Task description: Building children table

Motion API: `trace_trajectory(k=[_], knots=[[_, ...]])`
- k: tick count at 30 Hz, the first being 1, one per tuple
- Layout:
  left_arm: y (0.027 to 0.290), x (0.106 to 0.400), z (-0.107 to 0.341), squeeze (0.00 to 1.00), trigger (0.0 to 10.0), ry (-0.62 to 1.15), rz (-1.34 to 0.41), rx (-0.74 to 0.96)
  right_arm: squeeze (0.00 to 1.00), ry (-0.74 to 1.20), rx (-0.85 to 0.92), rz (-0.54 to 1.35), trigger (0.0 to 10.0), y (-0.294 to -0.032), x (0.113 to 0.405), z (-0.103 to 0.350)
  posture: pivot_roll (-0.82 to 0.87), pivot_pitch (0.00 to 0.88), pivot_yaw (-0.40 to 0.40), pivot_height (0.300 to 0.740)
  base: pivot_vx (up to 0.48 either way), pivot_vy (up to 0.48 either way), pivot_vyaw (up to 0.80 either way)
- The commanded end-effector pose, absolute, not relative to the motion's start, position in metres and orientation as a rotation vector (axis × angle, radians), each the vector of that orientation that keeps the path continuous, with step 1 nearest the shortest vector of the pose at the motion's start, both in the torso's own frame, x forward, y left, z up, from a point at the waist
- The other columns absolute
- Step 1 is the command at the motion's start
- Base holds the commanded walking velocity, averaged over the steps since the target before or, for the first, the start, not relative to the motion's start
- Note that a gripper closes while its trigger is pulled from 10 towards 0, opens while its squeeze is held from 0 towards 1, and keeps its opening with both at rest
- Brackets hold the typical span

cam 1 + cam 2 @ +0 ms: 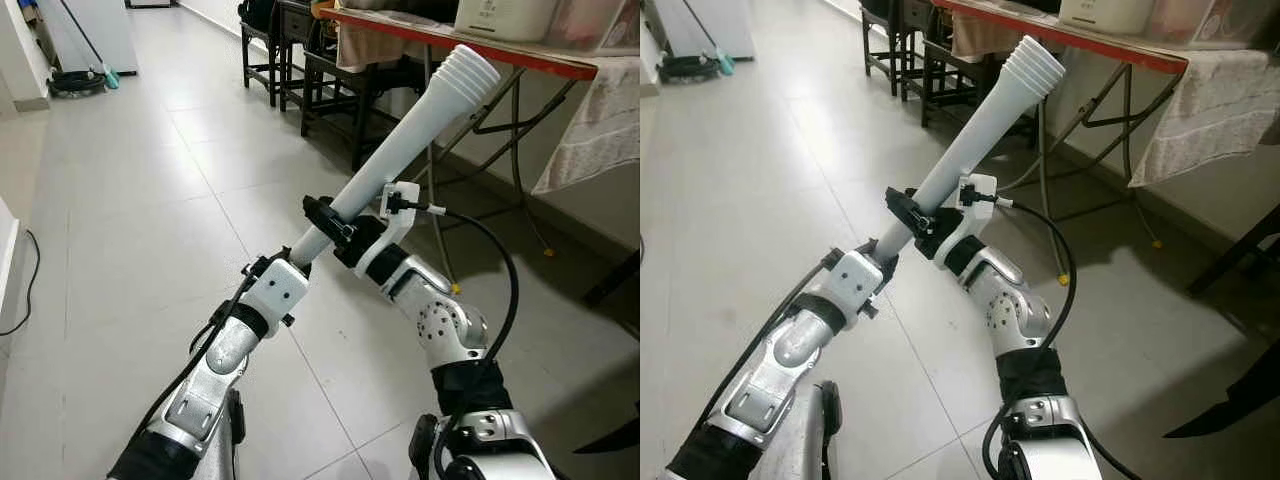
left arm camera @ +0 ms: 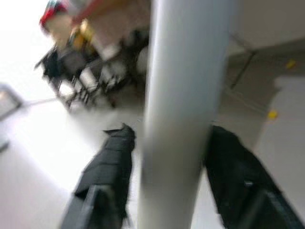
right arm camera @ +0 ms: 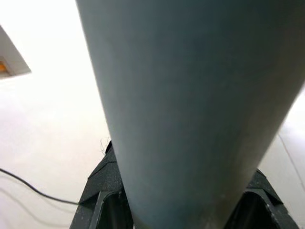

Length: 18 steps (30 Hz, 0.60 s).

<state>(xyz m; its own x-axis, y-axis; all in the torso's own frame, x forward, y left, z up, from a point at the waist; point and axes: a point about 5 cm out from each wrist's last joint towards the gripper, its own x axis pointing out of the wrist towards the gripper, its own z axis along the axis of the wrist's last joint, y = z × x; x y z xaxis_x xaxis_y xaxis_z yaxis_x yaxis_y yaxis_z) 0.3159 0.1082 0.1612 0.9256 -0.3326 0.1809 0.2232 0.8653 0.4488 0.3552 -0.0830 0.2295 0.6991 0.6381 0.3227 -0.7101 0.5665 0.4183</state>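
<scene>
The right arm carries one white table leg [image 1: 400, 150] off the floor, tilted up and away to the robot's right, its ribbed threaded tip [image 1: 470, 75] raised toward the red-edged bench [image 1: 500, 50]. The left end effector [image 1: 300, 250] is open around the narrow lower end, while the right end effector [image 1: 335, 220] clamps the shaft just above it, black fingers [image 3: 102, 191] showing on either side of the leg in the wrist view. Only the right grip holds the long piece, and it leaves the ribbed end free for fitting. That tip sits near the bench's front edge and folding frame [image 1: 480, 120], with dark chairs [image 1: 300, 50] beyond; the tiled floor [image 1: 150, 200] to the left offers the open room for turning.
</scene>
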Motion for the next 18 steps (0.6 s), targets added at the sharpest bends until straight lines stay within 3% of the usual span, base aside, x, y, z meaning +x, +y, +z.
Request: trace_trajectory(k=[1, 6, 7, 8, 16, 17, 18], knots=[[0.116, 0.316, 0.155, 1.0, 10.0, -0.226, -0.274, 0.441, 0.0, -0.186, 0.558, 0.796, 0.0, -0.086, 0.356, 0.238, 0.21, 0.0, -0.071, 0.424, 0.0, 0.0, 0.0], [0.126, 0.319, 0.156, 1.0, 10.0, -0.217, -0.205, 0.468, 0.0, -0.192, 0.553, 0.779, 0.0, -0.089, 0.357, 0.239, 0.22, 0.0, -0.07, 0.424, 0.0, 0.0, 0.0], [0.128, 0.319, 0.154, 0.0, 10.0, -0.202, -0.212, 0.483, 0.0, -0.198, 0.53, 0.751, 0.0, -0.092, 0.359, 0.24, 0.21, 0.0, -0.072, 0.424, 0.0, 0.0, 0.0], [0.135, 0.318, 0.153, 0.0, 10.0, -0.188, -0.192, 0.487, 0.0, -0.204, 0.481, 0.69, 10.0, -0.099, 0.363, 0.242, 0.21, 0.0, -0.068, 0.424, 0.0, 0.0, 0.0], [0.157, 0.309, 0.15, 0.0, 10.0, -0.157, -0.119, 0.447, 0.0, -0.289, 0.359, 0.491, 10.0, -0.141, 0.369, 0.247, 0.22, 0.0, -0.074, 0.424, 0.0, 0.0, 0.0], [0.165, 0.297, 0.14, 0.0, 10.0, -0.111, -0.096, 0.387, 0.0, -0.334, 0.263, 0.352, 10.0, -0.17, 0.366, 0.245, 0.21, 0.0, -0.071, 0.434, 0.0, 0.0, 0.0], [0.165, 0.297, 0.14, 0.0, 10.0, -0.111, -0.096, 0.387, 0.0, -0.334, 0.263, 0.352, 10.0, -0.17, 0.366, 0.245, 0.21, 0.0, -0.071, 0.434, 0.0, 0.0, 0.0]])
